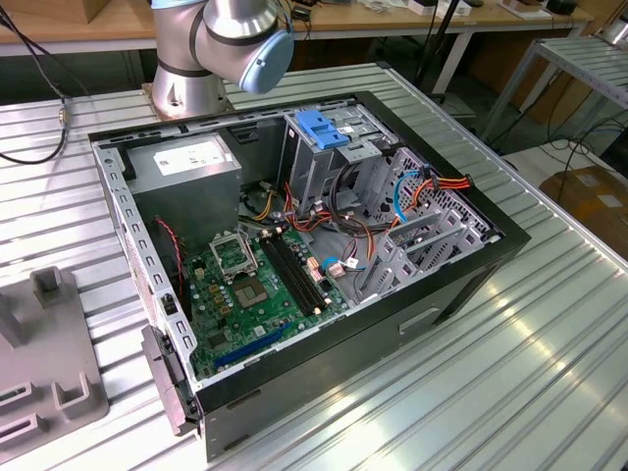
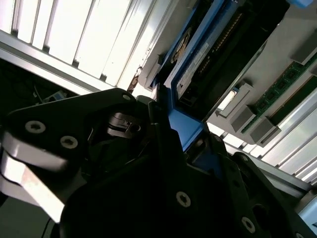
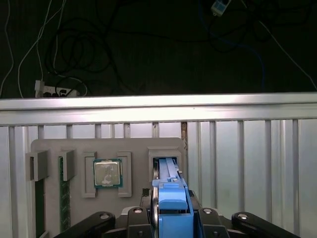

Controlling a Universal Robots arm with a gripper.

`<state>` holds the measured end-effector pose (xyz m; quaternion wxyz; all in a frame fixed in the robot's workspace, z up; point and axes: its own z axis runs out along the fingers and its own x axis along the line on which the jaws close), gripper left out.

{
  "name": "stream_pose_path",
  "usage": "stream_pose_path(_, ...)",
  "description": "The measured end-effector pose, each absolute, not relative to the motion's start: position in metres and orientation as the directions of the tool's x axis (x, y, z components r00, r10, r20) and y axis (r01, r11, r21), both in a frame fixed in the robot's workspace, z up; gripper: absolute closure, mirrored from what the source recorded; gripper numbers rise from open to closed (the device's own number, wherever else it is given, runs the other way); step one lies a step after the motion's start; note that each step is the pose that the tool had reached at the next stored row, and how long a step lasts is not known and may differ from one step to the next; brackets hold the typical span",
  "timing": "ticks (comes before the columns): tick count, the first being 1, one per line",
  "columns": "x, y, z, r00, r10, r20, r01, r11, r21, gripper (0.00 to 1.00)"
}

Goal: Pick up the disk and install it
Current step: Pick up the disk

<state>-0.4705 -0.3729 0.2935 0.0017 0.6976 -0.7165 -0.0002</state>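
Slatted metal table [image 3: 247, 148], grey fixture [image 1: 49, 363] lower left in the exterior view; I see gripper [image 3: 172, 219] clamped on the disk [image 3: 171, 198], edge-on, blue-railed

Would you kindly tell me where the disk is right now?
In the first wrist view, the disk stands on edge in a slot of the grey fixture tray, beside the pocket holding the CPU.

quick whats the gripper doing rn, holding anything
gripper: closed on the disk, clamped across its blue-railed edge, at the slot of the grey holder.
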Motion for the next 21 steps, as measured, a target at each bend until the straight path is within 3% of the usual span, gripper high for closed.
stream_pose_path(21, -0.4704, -0.3730, 0.2934, -0.034, -0.999, 0.002, -0.999, 0.034, 0.003, 0.63)
